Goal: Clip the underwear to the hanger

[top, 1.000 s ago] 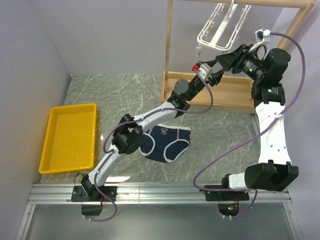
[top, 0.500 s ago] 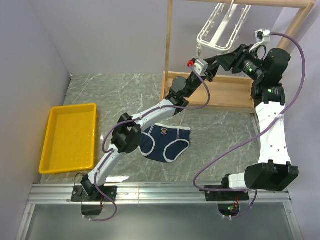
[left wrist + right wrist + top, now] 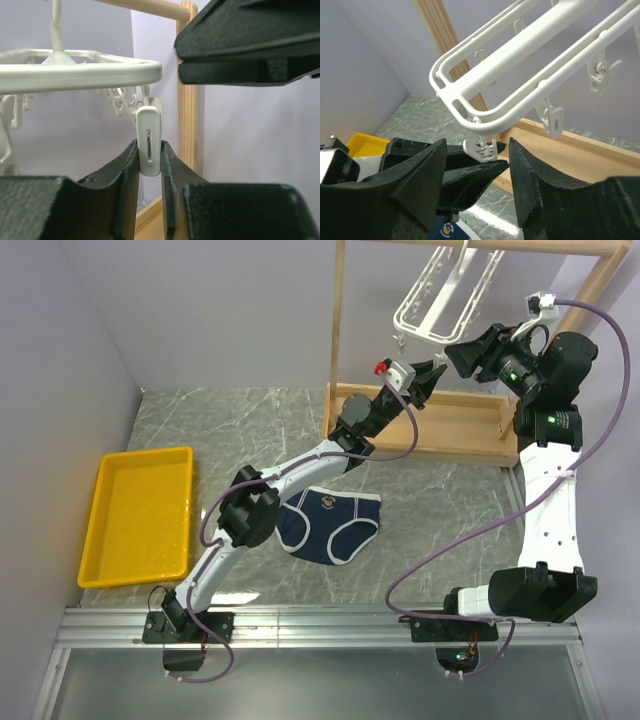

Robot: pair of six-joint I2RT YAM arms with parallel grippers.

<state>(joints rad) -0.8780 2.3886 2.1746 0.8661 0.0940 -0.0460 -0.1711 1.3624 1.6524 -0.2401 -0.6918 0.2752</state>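
The navy underwear [image 3: 334,524] lies flat on the table below the left arm, and its edge shows at the bottom of the right wrist view [image 3: 451,231]. The white hanger [image 3: 445,302] hangs from the wooden rack. My left gripper [image 3: 434,369] is raised to the hanger's near corner. In the left wrist view [image 3: 149,151] its jaws are shut on a dangling white clip [image 3: 149,134] under the hanger frame [image 3: 85,70]. My right gripper [image 3: 457,352] is open and empty just right of it. In the right wrist view [image 3: 476,172] its jaws straddle the left fingers [image 3: 470,175] and the clip [image 3: 481,149].
The light wooden rack [image 3: 430,426] stands at the back, its post [image 3: 338,330] left of the hanger. A yellow tray [image 3: 140,516] sits at the left. Other clips [image 3: 551,120] dangle along the hanger's rails. Grey walls close in behind and at the left.
My right gripper has drawn back up and to the right, off the left gripper. My left gripper has shifted slightly up at the hanger's corner clip.
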